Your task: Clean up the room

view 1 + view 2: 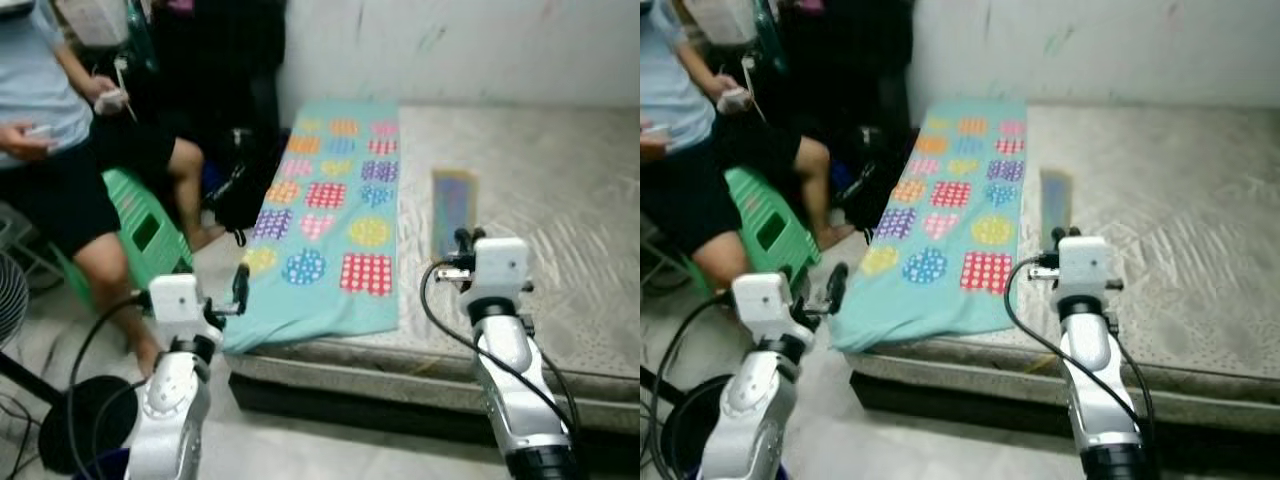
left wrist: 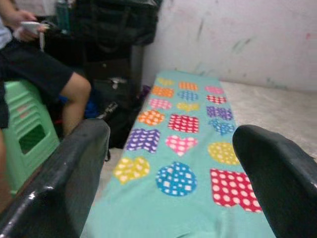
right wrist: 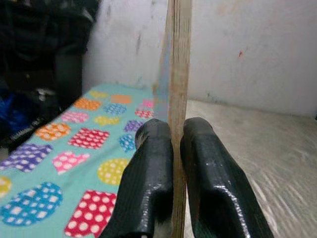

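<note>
A thin flat board (image 1: pixel 453 208) with a bluish face and a wooden edge (image 3: pixel 179 74) stands upright over the grey mattress (image 1: pixel 560 190). My right gripper (image 3: pixel 177 148) is shut on its lower end, just right of a teal cloth (image 1: pixel 330 215) printed with coloured dotted patches. That cloth lies along the mattress's left side and hangs over the front edge. My left gripper (image 2: pixel 171 198) is open with nothing in it, held off the mattress's front left corner and pointing along the cloth (image 2: pixel 183 163).
A person (image 1: pixel 60 150) sits on a green plastic stool (image 1: pixel 145 225) at the left, holding small things in both hands. A black bag (image 1: pixel 240 190) lies on the floor beside the mattress. A fan (image 1: pixel 10 295) and a black round base (image 1: pixel 85 420) stand at lower left. A white wall (image 1: pixel 460 50) runs behind.
</note>
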You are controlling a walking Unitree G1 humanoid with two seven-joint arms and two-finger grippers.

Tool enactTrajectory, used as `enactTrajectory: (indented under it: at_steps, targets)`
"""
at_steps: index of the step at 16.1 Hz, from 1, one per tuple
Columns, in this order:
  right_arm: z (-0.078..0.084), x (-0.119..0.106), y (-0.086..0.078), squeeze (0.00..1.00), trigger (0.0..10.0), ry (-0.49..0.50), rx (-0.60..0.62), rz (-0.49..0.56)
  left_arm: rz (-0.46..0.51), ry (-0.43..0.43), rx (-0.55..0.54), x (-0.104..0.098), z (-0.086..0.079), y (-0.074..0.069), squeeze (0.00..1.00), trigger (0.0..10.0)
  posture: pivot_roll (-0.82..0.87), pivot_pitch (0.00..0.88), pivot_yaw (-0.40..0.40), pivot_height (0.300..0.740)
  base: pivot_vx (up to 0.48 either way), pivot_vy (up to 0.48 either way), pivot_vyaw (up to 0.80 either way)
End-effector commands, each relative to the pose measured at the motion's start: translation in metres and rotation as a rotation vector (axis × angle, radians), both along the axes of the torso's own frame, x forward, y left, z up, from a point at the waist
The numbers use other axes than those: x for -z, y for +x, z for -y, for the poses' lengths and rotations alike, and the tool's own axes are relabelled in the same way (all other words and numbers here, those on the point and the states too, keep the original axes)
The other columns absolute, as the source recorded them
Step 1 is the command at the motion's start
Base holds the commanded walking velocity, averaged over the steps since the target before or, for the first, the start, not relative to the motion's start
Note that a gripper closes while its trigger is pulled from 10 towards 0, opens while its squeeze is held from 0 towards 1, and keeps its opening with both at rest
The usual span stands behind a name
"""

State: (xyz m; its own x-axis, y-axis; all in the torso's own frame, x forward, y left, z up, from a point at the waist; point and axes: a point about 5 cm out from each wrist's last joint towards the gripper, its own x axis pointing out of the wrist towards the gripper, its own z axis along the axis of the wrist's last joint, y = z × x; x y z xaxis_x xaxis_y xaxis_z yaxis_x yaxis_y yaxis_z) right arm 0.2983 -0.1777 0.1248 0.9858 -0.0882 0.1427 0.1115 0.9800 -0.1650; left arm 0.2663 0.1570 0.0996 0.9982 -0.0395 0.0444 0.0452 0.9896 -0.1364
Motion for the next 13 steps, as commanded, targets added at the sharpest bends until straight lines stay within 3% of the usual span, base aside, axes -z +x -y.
enactTrajectory:
  at_steps: [1,13]
  targets:
    - [-0.004,-0.012,0.003,0.00,10.0,-0.004,-0.017,0.052,-0.005,0.008,-0.019,0.000,-0.006,0.000,0.00,10.0,-0.11,0.000,0.026,0.740,0.000,0.000,0.00]
    - [-0.006,-0.005,-0.001,0.00,10.0,0.019,-0.017,0.023,-0.070,-0.016,0.005,0.012,-0.005,-0.004,0.00,10.0,-0.11,0.000,0.023,0.740,0.000,0.000,0.00]
